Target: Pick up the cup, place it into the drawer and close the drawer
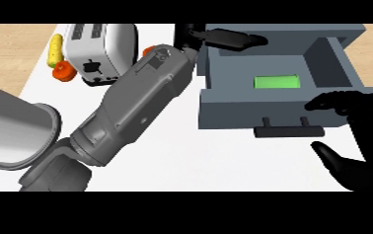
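Observation:
The blue-grey drawer [218, 107] stands pulled out on the white counter, its dark handle [288, 130] facing me. A flat bright green object [277, 82], which may be the cup, lies on the drawer's floor, with nothing touching it. My left forearm slants up from the lower left, and my left hand [227, 39] reaches over the drawer's back left corner with fingers stretched out and nothing in them. My right hand [341, 104] hovers at the right end of the drawer's front, fingers relaxed, thumb low at the right edge.
A white toaster [98, 50] stands at the back left, with a yellow item [55, 48] and an orange-red item [64, 71] beside it. Another orange thing [148, 50] peeks from behind my left wrist. My grey left upper arm fills the left edge.

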